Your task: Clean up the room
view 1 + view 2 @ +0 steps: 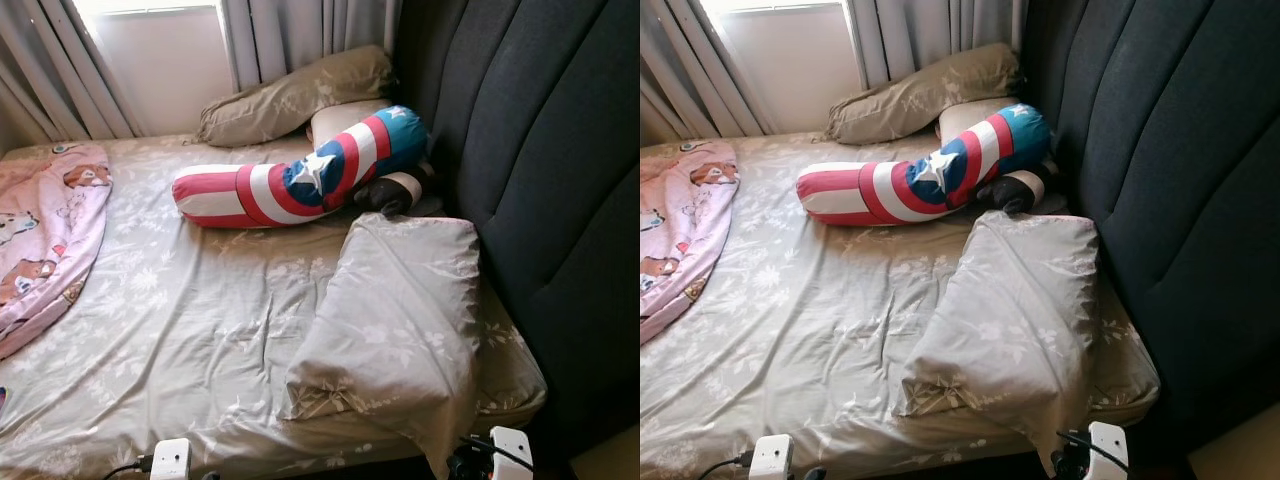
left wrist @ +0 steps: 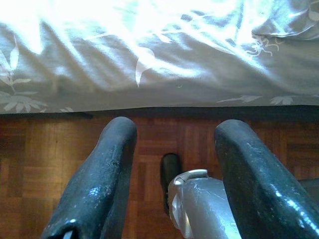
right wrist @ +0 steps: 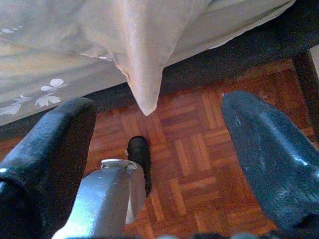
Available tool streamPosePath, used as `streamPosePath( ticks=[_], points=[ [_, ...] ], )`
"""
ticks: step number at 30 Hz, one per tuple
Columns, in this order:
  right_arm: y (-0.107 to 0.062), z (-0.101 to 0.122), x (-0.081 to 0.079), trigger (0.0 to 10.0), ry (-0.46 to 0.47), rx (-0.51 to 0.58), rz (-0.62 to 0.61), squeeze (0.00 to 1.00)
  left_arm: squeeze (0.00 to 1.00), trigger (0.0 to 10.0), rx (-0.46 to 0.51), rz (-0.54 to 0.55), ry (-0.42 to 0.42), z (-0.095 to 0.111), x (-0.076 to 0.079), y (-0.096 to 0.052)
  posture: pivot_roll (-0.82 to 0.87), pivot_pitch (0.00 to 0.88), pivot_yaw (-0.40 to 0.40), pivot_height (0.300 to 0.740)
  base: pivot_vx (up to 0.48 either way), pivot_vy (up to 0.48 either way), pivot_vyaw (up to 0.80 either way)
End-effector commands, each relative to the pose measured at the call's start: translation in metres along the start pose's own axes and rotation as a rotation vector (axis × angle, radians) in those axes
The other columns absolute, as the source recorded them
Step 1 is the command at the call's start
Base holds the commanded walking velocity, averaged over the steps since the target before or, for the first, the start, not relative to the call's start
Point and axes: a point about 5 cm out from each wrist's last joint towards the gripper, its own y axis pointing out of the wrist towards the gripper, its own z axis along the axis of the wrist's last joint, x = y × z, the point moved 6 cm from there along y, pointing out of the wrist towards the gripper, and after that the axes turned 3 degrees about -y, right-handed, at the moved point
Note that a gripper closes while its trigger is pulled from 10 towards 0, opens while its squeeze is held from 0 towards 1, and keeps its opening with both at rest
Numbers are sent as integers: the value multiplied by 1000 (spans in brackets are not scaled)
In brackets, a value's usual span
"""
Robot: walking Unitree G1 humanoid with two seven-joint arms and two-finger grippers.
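Observation:
A bed with a beige leaf-print sheet (image 1: 200, 320) lies before me. A pillow (image 1: 400, 310) in the same fabric rests at the front right, its corner (image 3: 142, 74) hanging over the bed's edge. A red, white and blue starred bolster (image 1: 300, 180) lies across the middle, with a small dark cushion (image 1: 390, 192) at its right end. A pink printed blanket (image 1: 45, 240) is bunched at the left. My left gripper (image 2: 174, 132) hangs open over the wooden floor by the bed's edge. My right gripper (image 3: 159, 107) is open too, just below the pillow's hanging corner.
Another beige pillow (image 1: 290, 95) leans at the far end under the grey curtains (image 1: 300, 30). A dark padded headboard (image 1: 540, 170) runs along the right side. Parquet floor (image 3: 199, 159) lies beneath the grippers, with my own silver leg (image 3: 107, 199) in view.

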Motion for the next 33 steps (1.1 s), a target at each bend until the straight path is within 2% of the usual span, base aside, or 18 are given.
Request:
streamPosePath(
  ticks=[1, 5, 9, 24, 33],
  points=[
    [0, 1, 1, 10000, 3, 1, -4, 0, 0, 10000, -12, 11, -10, -5, -3, -1, 11, 0, 14, 740, 0, 0, 0],
    [0, 1, 1, 10000, 3, 0, -5, 0, 0, 10000, -14, 15, -10, -5, -3, -1, 9, 0, 14, 740, 0, 0, 0],
    [0, 1, 3, 10000, 32, 6, -24, 0, 0, 10000, -14, 14, -9, -5, -2, -1, 10, 0, 16, 740, 242, 0, 0],
    [0, 5, 5, 10000, 31, 19, -32, 0, 0, 10000, -11, 2, -4, -3, 0, 0, 6, 0, 17, 740, 277, 0, 0],
    [2, 14, -1, 10000, 42, 54, -18, 0, 0, 10000, 4, 12, 11, 6, -3, 2, -2, 0, 27, 740, 154, 0, 0]
  ],
)
